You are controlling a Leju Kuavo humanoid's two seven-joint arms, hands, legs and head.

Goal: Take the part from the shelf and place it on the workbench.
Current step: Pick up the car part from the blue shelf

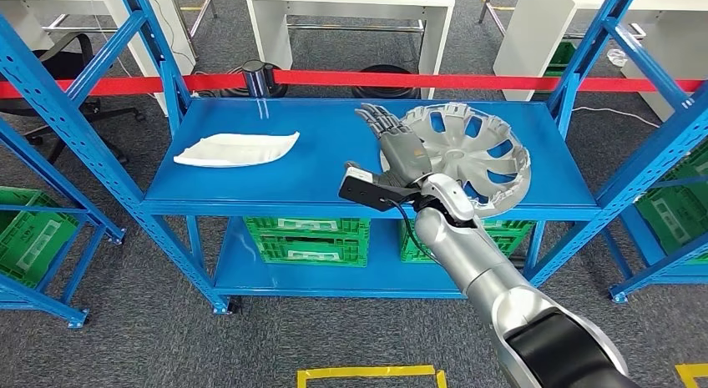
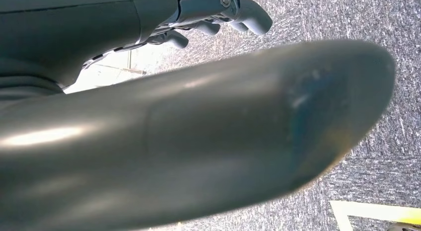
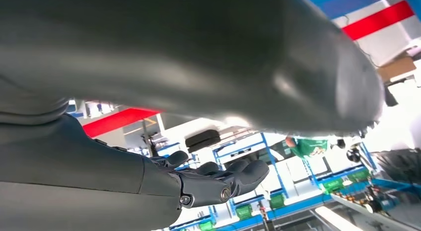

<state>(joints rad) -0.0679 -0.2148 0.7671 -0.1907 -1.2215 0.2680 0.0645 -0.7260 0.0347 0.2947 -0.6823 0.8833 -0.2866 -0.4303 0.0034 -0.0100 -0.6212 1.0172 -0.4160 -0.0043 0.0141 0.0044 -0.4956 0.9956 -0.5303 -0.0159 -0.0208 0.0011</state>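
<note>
The right hand (image 1: 399, 146) lies flat, fingers spread, beside the silver wheel cover (image 1: 472, 154) (perhaps touching it); the left hand (image 2: 223, 15) hangs with fingers curled, empty.

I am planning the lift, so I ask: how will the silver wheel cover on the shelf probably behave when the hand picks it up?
The wheel cover looks like thin moulded plastic with many open slots, so probably light and slightly flexible. It is wide beside the right hand, so it may tilt if held at one edge.
</note>
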